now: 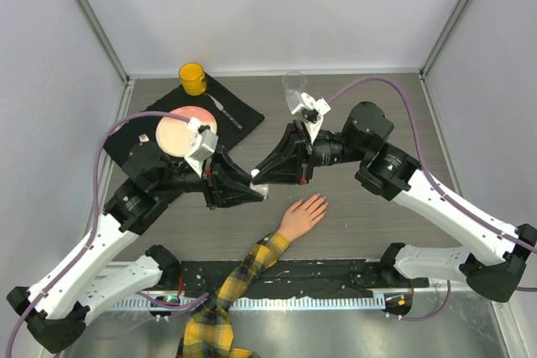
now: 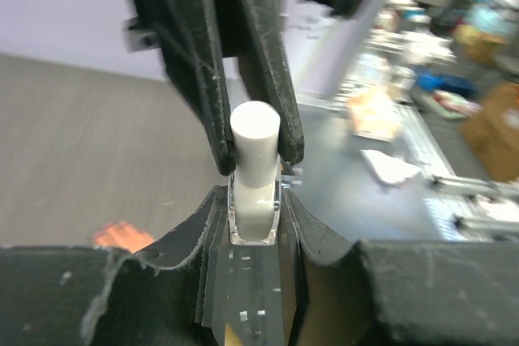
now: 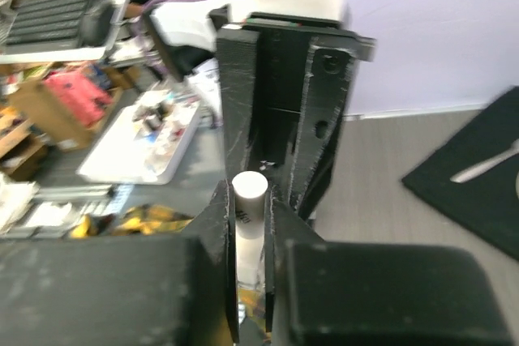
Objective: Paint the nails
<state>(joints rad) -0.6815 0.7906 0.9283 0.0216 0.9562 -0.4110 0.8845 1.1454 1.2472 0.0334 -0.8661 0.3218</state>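
Note:
The peach mannequin hand (image 1: 304, 214) lies palm down on the table, fingers pointing to the far right, on an arm in a yellow-black plaid sleeve (image 1: 243, 270). Its nails (image 1: 321, 200) are too small to make out. A bit of the hand shows in the left wrist view (image 2: 122, 237). My left gripper (image 1: 252, 192) is shut on the clear body of a small bottle (image 2: 254, 212). My right gripper (image 1: 270, 177) is shut on the bottle's white cap (image 3: 250, 188), (image 2: 255, 135). Both hold the bottle above the table, just left of the hand.
A black mat (image 1: 245, 113) lies at the back left with a pink plate (image 1: 178, 133), a piece of cutlery (image 1: 222, 108) and a yellow cup (image 1: 193, 79). A clear glass (image 1: 294, 83) stands at the back centre. Walls enclose three sides.

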